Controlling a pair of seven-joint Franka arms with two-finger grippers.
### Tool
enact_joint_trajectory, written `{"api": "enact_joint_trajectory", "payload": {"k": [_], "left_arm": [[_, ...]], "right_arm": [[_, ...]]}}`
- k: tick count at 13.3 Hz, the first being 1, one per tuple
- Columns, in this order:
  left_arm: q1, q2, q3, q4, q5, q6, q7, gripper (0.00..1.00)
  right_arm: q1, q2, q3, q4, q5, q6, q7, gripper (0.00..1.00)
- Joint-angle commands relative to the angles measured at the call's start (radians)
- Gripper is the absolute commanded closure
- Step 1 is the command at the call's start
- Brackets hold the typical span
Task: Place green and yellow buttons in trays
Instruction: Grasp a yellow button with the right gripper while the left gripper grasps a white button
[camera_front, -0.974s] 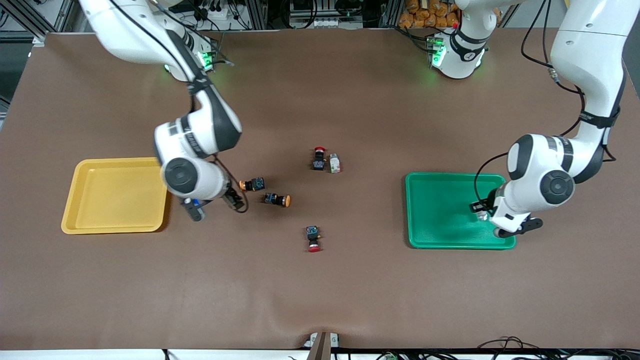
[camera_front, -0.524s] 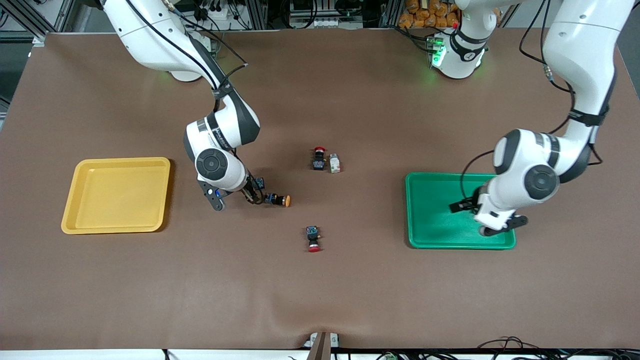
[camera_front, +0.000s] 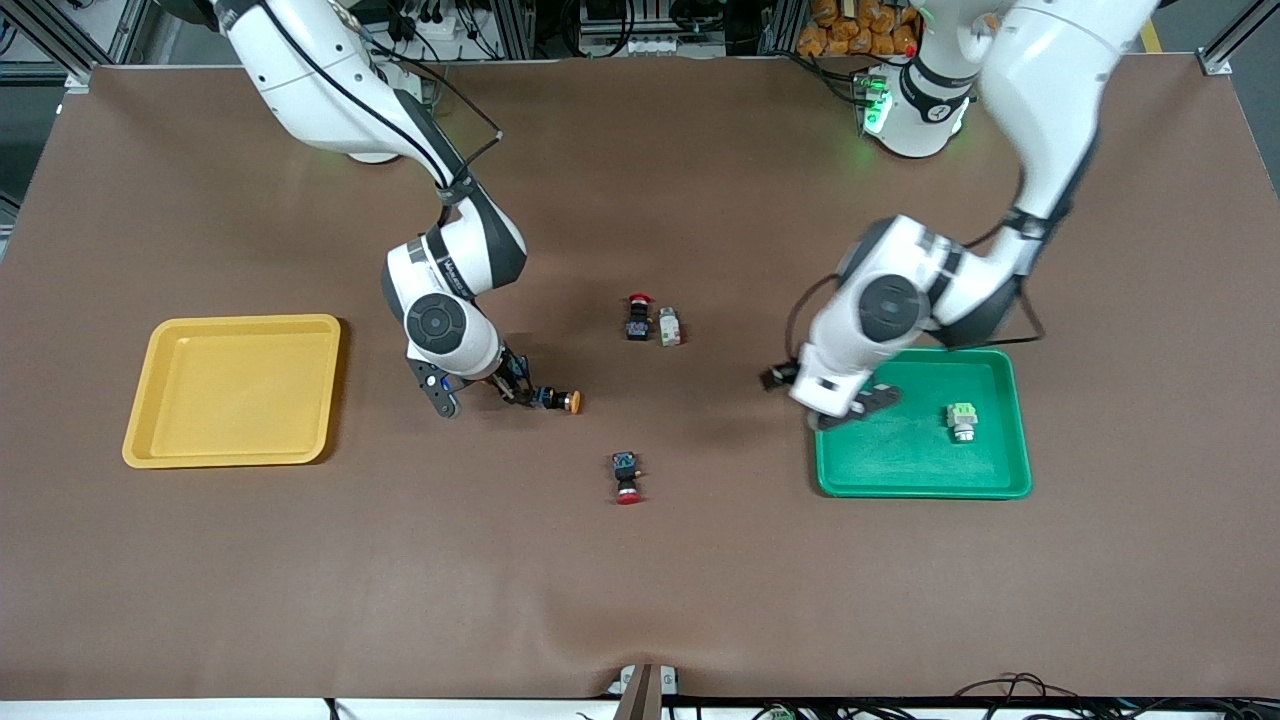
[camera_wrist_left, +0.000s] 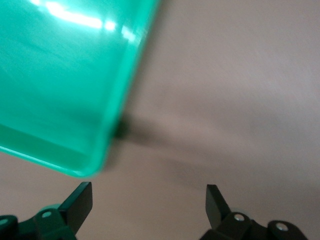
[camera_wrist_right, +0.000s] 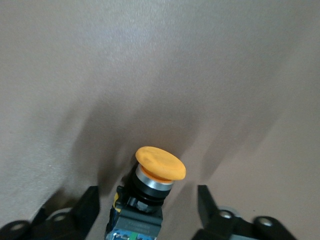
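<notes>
The right gripper (camera_front: 497, 385) is down at the table with its two fingers apart on either side of a yellow button (camera_wrist_right: 149, 186). In the right wrist view the orange-yellow cap points away from the wrist, and the black body lies between the fingertips with a gap on each side, so nothing is clamped yet. A second yellow button cannot be made out; the hand may be hiding it. The yellow tray (camera_front: 150, 400) sits empty, well apart from this hand toward the right arm's end of the table.

The left gripper (camera_front: 830, 400) hangs over the rim of the green tray (camera_front: 900, 470) with its fingers wide apart and nothing between them. One green button (camera_front: 962, 421) already lies in that tray, near this hand. The other green button (camera_front: 669, 327) lies out on the mat toward the middle of the table, touching or just beside a red-capped switch (camera_front: 638, 317); another red-capped switch (camera_front: 627, 476) lies apart, nearer the front camera.

These buttons look like light, stiff plastic and metal parts, unlikely to break but able to roll on their round caps and collars. The squarer black body probably offers flatter faces for the fingers than the smooth cap. With the green one, the neighbouring red switch leaves little room on that side.
</notes>
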Motion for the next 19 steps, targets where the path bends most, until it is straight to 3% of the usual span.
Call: {"api": "enact_joint_trajectory", "payload": {"k": [1,4,6,10,14,19], "left_arm": [[-0.084,0.045,0.006,0.036,0.015,0.016,-0.043,0.0],[-0.17,0.065,0.014,0.036,0.025,0.071,-0.054,0.0],[-0.211,0.07,0.015,0.034,0.028,0.106,-0.09,0.0],[-0.285,0.108,0.021,0.039,0.129,0.145,-0.237,0.0],[-0.305,0.159,0.021,0.048,0.193,0.203,-0.317,0.0],[-0.327,0.188,0.023,0.062,0.197,0.203,-0.321,0.0]], "right_arm": [[0.011,0.007,-0.006,-0.013,0.006,0.028,-0.016,0.56],[-0.001,-0.005,-0.006,-0.011,0.006,0.0,-0.096,0.9],[-0.029,-0.025,-0.007,0.007,0.006,-0.095,-0.177,1.0],[-0.135,-0.094,-0.01,0.024,0.006,-0.234,-0.359,1.0],[-0.325,-0.16,-0.01,0.035,0.006,-0.357,-0.717,1.0],[-0.567,-0.157,-0.013,0.068,-0.004,-0.374,-1.184,1.0]]}}
